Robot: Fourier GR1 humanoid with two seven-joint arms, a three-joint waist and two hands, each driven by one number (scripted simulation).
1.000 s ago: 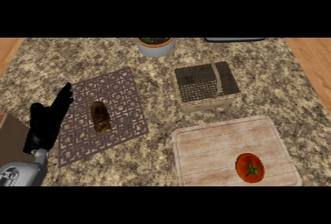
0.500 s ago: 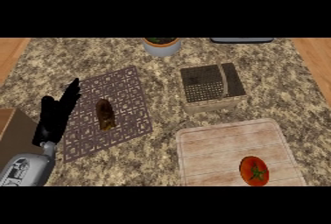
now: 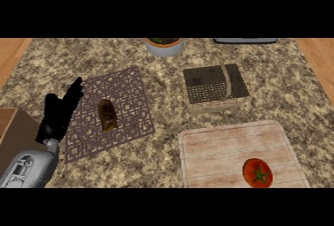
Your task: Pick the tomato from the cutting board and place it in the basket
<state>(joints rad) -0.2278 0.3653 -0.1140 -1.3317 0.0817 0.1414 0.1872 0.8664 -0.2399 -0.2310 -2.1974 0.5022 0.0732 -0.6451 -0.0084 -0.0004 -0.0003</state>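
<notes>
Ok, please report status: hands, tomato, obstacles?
Left robot hand open, resting at left edge; right not visible. Round red tomato on wooden cutting board. Square wicker basket unobstructed.

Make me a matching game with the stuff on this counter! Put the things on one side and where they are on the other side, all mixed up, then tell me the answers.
Things:
1. tomato
2. basket
3. brown oblong thing
4. left hand

Places:
A. lying on the patterned mat
B. at the mat's left edge, fingers straight
C. on the cutting board, near its front right corner
D. on the counter just behind the cutting board

Pairs: 1-C, 2-D, 3-A, 4-B
</notes>
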